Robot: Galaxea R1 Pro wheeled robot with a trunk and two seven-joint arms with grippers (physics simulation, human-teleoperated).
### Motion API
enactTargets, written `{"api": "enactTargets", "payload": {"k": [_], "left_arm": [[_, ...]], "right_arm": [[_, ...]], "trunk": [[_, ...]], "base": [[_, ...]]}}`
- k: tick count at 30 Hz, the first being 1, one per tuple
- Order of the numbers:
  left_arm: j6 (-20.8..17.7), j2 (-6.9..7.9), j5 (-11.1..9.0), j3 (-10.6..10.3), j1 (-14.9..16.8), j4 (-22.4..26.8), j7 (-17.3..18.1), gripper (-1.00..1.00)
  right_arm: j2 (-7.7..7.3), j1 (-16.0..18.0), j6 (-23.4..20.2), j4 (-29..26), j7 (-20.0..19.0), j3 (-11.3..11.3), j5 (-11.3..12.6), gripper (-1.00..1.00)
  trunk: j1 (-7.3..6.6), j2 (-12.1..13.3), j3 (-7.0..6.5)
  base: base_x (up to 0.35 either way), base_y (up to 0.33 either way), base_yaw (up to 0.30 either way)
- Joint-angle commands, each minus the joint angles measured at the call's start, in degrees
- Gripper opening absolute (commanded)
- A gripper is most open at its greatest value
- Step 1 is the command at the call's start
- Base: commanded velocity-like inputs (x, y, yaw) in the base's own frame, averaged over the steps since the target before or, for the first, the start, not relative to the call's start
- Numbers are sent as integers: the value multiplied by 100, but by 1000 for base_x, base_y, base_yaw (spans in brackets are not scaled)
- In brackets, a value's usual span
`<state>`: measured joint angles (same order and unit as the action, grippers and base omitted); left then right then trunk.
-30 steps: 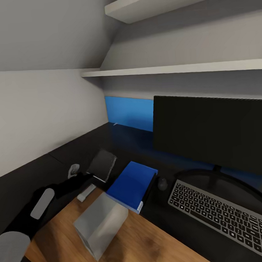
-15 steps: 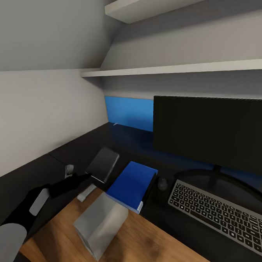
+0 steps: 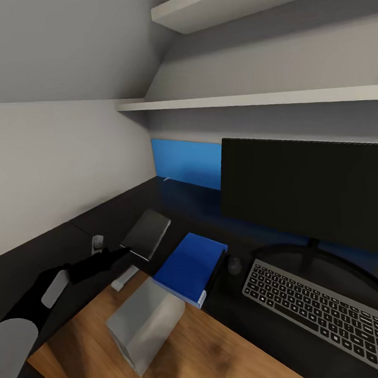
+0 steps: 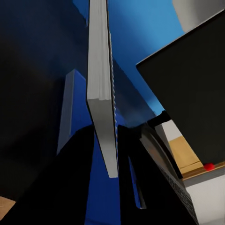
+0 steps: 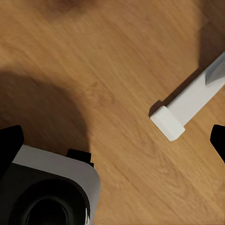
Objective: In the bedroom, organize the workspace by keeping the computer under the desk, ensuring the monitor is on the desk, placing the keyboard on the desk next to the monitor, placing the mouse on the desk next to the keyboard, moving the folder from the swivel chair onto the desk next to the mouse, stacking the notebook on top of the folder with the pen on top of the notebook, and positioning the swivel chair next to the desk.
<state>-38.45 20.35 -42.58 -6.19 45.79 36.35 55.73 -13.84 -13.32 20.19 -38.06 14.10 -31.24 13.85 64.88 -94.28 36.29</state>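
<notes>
While jaws pinch it, the flat dark notebook (image 3: 146, 233) hangs beside the glossy blue folder (image 3: 190, 266).

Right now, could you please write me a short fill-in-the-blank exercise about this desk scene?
1. The left gripper is shut on the ____, lifted off the desk.
2. The blue folder lies to the ____ of the mouse.
3. The keyboard sits in front of the ____.

Missing words: notebook; left; monitor
</notes>
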Motion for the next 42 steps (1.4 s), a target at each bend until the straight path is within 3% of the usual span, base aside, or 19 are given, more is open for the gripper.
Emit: {"api": "enactTargets", "payload": {"k": [1, 6, 12, 21, 30, 42], "left_arm": [[-36, -6, -40, -35, 28, -74, -23, -100], [-87, -28, -35, -145, 64, -175, -22, -100], [-443, -43, -27, -226, 152, -214, -26, -100], [-655, -89, 120, -449, 250, -228, -26, -100], [-911, -124, 125, -445, 269, -305, -16, -100], [-851, -127, 61, -410, 127, -248, 120, -100]], "right_arm": [[5, 0, 16, -9, 40, -54, 51, 100], [22, -3, 13, -9, 40, -77, 26, 100], [29, -4, 11, -8, 42, -89, 16, 100], [30, -4, 11, -3, 40, -92, 22, 100], [31, -4, 4, 0, 41, -92, 29, 100], [34, -4, 1, 85, 46, -92, 30, 100]], "trunk": [[0, -3, 4], [0, -3, 4], [0, -3, 4], [0, -3, 4], [0, -3, 4], [0, -3, 4]], "base": [[0, 0, -40], [0, 0, -151], [0, 0, -258], [0, 0, -292], [0, 0, -161], [-12, 0, -17]]}}
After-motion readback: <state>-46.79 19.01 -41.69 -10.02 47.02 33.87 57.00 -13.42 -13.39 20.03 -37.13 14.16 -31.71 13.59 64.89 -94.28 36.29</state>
